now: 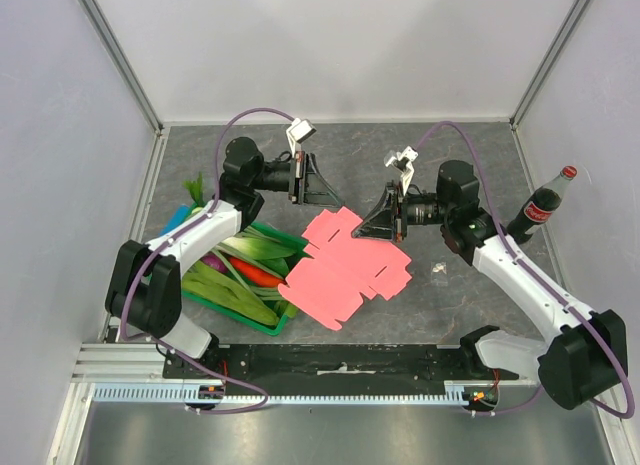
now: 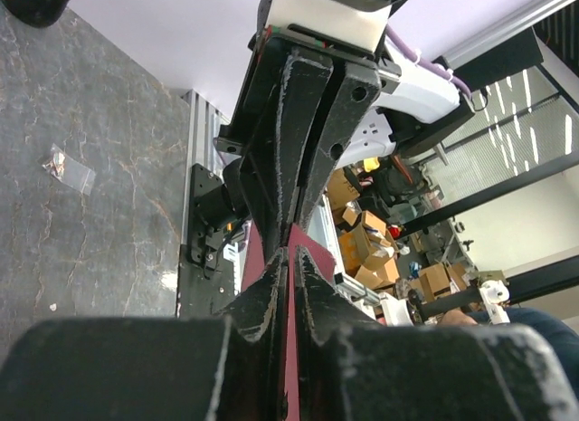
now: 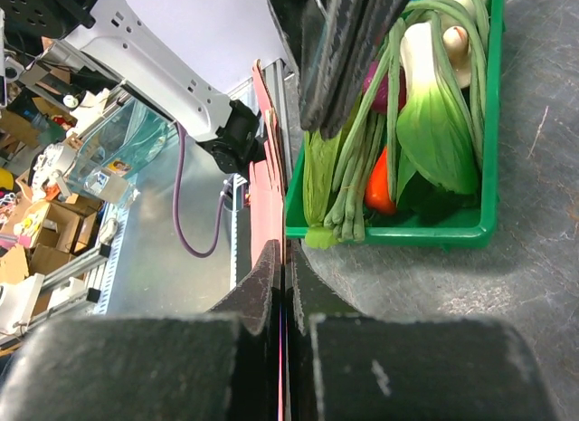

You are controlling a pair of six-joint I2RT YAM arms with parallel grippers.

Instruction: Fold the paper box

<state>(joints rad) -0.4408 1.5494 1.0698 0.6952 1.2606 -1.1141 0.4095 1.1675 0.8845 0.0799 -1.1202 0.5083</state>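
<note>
The paper box is a flat pink cut-out with flaps, held up off the middle of the table by its far edge. My left gripper is shut on its far left flap. My right gripper is shut on its far right edge. In the left wrist view the card runs edge-on between the closed jaws of the left gripper, with the right gripper facing it. In the right wrist view the card runs edge-on out of the closed right gripper.
A green crate of vegetables stands at the left, below the card's left side; it also shows in the right wrist view. A cola bottle stands at the right wall. A small clear bag lies right of the card.
</note>
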